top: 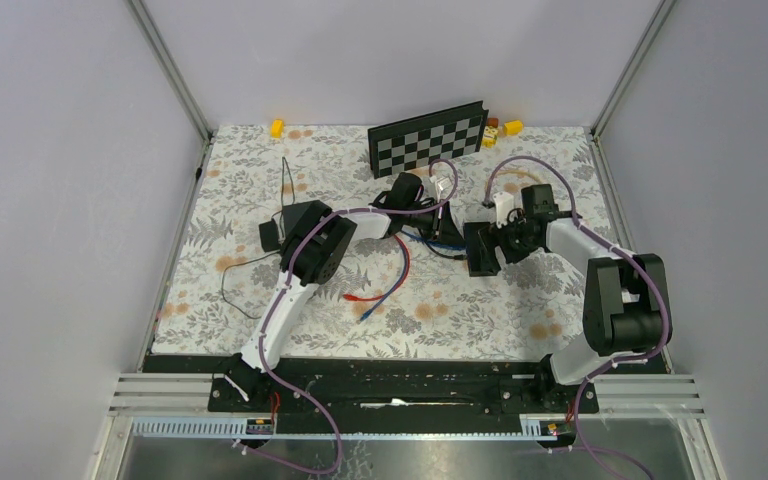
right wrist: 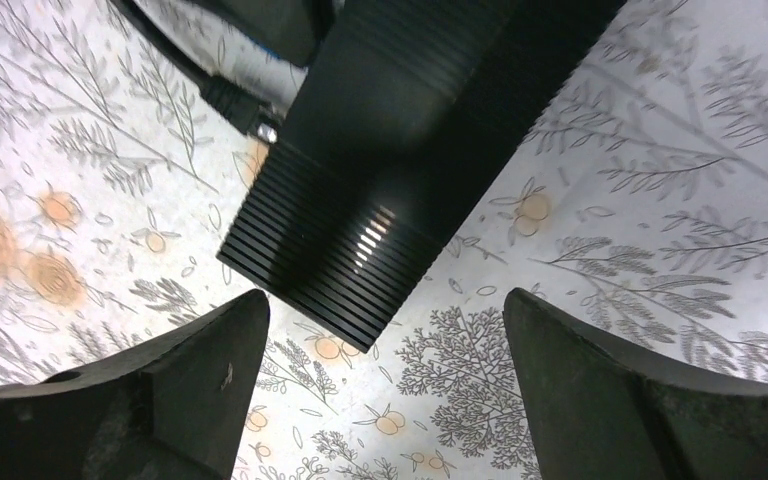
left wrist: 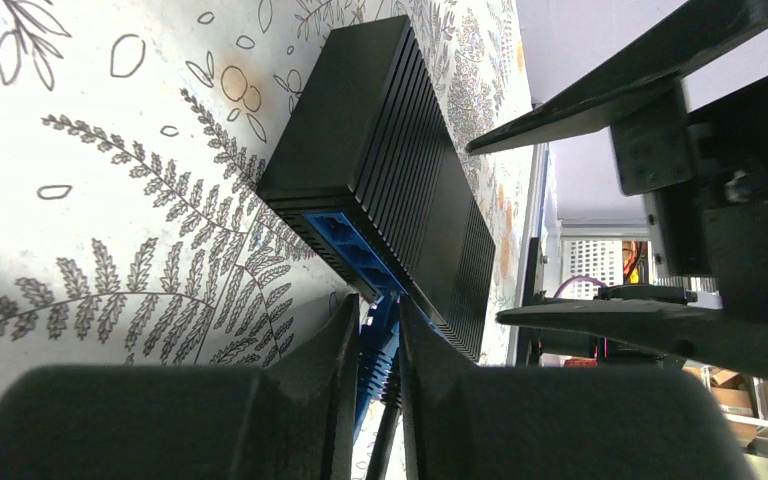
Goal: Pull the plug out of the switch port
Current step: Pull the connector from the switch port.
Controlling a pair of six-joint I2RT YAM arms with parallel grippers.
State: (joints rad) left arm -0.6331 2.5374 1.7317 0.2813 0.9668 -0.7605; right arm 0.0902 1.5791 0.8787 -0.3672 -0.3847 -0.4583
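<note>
While the right gripper (right wrist: 385, 300) hangs spread wide, one finger on either side of the switch (right wrist: 400, 150) and neither touching it, the left gripper (left wrist: 378, 310) is the one doing the pinching. Its two fingers are squeezed together on the blue plug (left wrist: 372, 360), right at the front face of the box.

So where's the plug? From the left wrist camera its nose is pushed up against the near end of the blue port row (left wrist: 350, 240). It looks seated in the last socket, but the fingers cover the joint, so I honestly can't tell how deep it sits. The other sockets in that row show as little blue squares.

From the right wrist camera there's also a black cable (right wrist: 215, 90) whose connector meets the side of the switch near its ribbed top.

From overhead, the switch lies flat mid-table on the floral cloth (top: 520, 310), between the two wrists. A red lead (top: 360, 297) trails loose on the cloth to its left, and a chessboard (top: 428, 137) stands at the back wall.
</note>
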